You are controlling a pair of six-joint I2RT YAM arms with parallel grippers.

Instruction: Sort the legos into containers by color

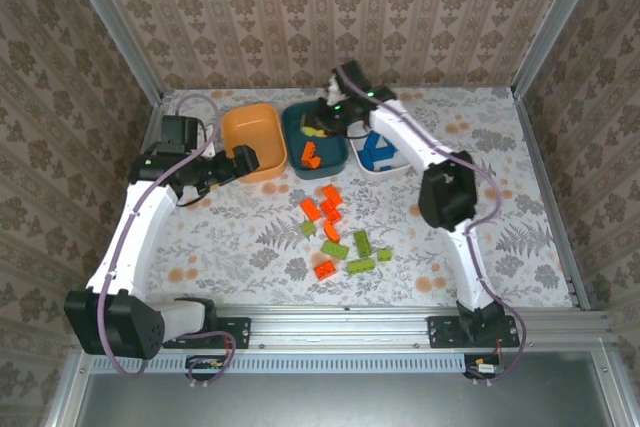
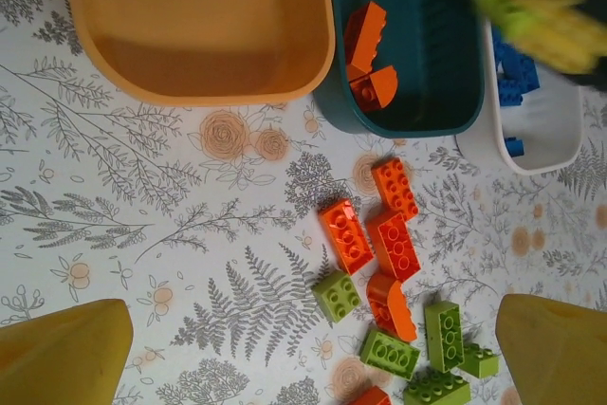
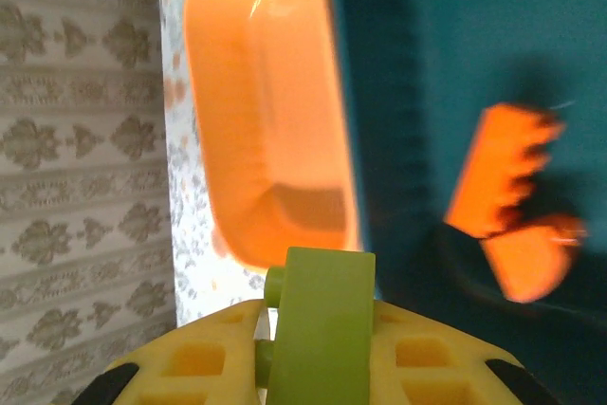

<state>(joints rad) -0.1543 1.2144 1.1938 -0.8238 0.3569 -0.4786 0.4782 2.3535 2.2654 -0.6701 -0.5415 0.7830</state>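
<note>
Bricks (image 1: 335, 248) lie loose at 6 o'clock of the teal bowl (image 1: 291, 139). Our right gripper (image 1: 323, 119) clamps 1 lime brick (image 3: 321, 315) above it; we see our left gripper (image 1: 244, 160) wide open, empty, beside the orange bowl (image 1: 252, 119).

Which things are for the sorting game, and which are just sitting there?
For the job: orange bowl, teal bowl, white bowl, loose bricks in front of them, green brick pinched in the right gripper.
Just there: flowery table cover, wallpapered walls, metal rail.
</note>
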